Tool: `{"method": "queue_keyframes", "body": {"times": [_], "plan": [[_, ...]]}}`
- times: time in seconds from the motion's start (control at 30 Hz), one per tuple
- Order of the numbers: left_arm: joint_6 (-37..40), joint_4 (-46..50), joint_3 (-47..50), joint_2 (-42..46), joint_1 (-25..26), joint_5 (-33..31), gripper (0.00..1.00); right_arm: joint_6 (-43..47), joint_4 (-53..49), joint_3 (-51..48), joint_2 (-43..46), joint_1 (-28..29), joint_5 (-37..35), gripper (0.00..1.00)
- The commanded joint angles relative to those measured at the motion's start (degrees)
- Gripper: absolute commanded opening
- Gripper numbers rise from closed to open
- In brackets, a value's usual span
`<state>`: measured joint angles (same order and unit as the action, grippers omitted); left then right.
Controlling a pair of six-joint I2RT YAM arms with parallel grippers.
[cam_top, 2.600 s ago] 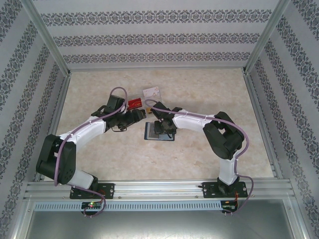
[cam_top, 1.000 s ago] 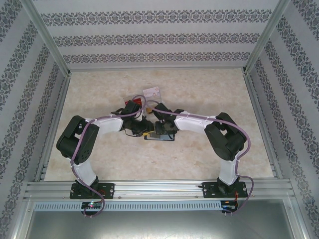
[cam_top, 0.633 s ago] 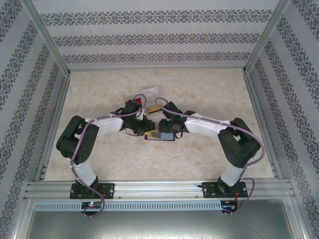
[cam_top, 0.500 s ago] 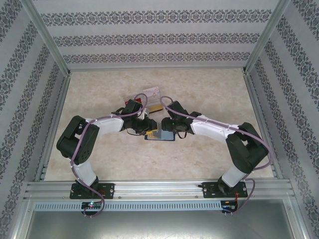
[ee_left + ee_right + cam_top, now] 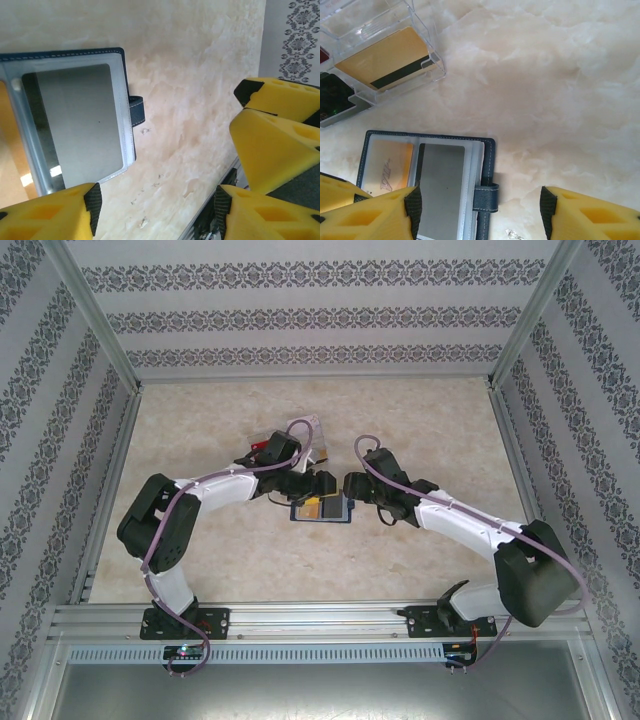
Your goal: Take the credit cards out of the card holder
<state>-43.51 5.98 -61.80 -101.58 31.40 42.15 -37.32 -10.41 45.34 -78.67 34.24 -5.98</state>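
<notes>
The navy card holder (image 5: 322, 511) lies open on the table between my two grippers. A grey card (image 5: 441, 187) sits in its right clear sleeve and an orange-gold card (image 5: 386, 166) in its left one. The closure tab (image 5: 485, 197) sticks out to the right. My right gripper (image 5: 477, 214) is open, its left finger over the holder's sleeve and its right finger over bare table. My left gripper (image 5: 155, 206) is open above bare table beside the holder (image 5: 70, 120). A gold card (image 5: 384, 59) and a black card (image 5: 332, 98) lie in a clear plastic tray (image 5: 422, 22).
The right gripper's yellow fingers (image 5: 280, 125) hang close on the right in the left wrist view. The clear tray stands just behind the holder, under the left arm's cable (image 5: 300, 435). Metal frame rails (image 5: 110, 470) border the marble tabletop.
Both grippers have opened. The right arm rose and moved to the holder's right side. The left gripper has let go of the holder.
</notes>
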Motion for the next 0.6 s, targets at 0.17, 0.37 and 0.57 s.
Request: {"method": "queue_keyframes", "body": {"times": [0.17, 0.37, 0.57], "plan": [[3.6, 9.7, 0.1, 1.4, -1.7, -9.8, 0.60, -1.6, -2.1, 3.8, -4.1, 0.7, 5.9, 0.50], [1.6, 6.9, 0.9, -0.2, -1.7, -8.5, 0.46, -5.6, -2.2, 6.4, -10.7, 2.7, 8.8, 0.28], [0.9, 6.0, -0.6, -2.2, -1.6, -6.1, 0.37, -7.1, -3.7, 8.4, -14.6, 2.7, 9.4, 0.26]]}}
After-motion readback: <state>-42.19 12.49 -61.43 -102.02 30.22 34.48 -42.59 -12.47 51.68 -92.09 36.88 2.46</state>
